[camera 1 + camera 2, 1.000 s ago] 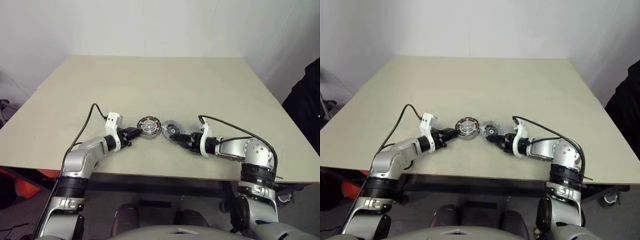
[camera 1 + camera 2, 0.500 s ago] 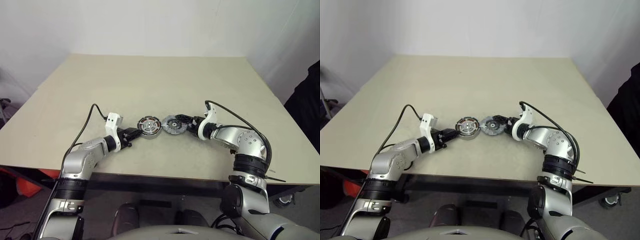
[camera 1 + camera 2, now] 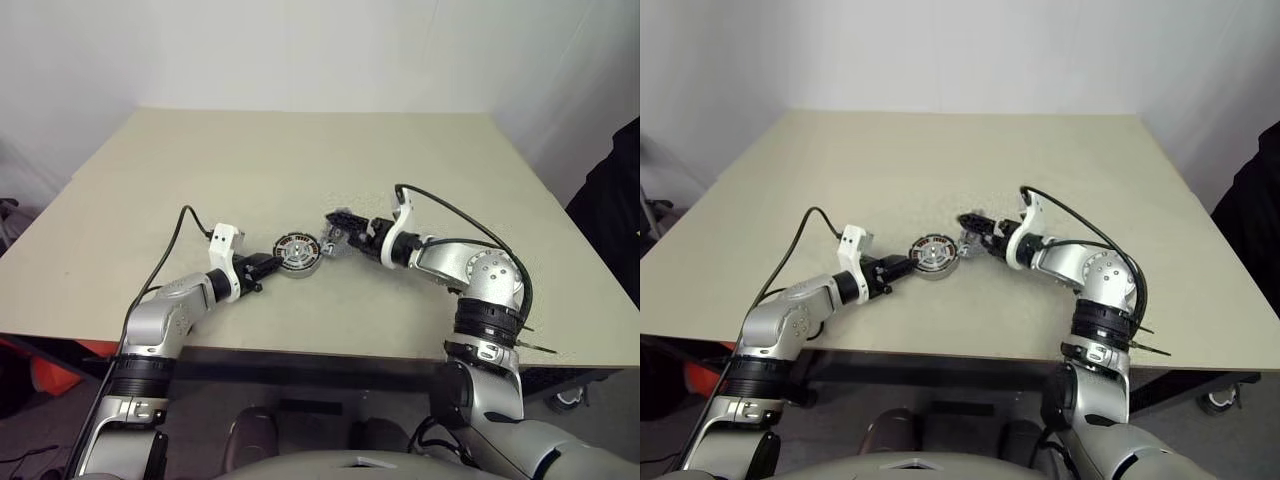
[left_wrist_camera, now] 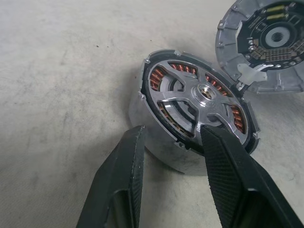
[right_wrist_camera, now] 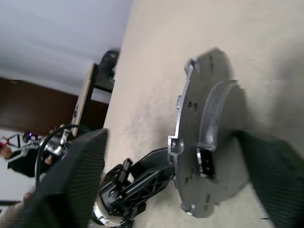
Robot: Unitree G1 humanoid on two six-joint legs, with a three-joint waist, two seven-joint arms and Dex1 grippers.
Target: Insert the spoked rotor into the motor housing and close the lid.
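Observation:
The motor housing sits on the table, showing copper windings. The spoked rotor lies inside it, black rim and silver spokes facing up. My left gripper is part open at the housing's near wall, one finger outside and the other finger over the rotor's rim. The lid stands tipped on its edge, leaning at the housing's rim on the right side. My right gripper is open, its fingers spread wide on either side of the lid.
The beige table stretches far behind the parts. Its front edge runs close under both forearms. A dark-clothed figure stands past the table's right edge. Cables loop over each wrist.
My right gripper rose and swung left toward the housing and its jaws spread wider. The lid went from lying flat to standing tipped against the housing. The left arm kept still.

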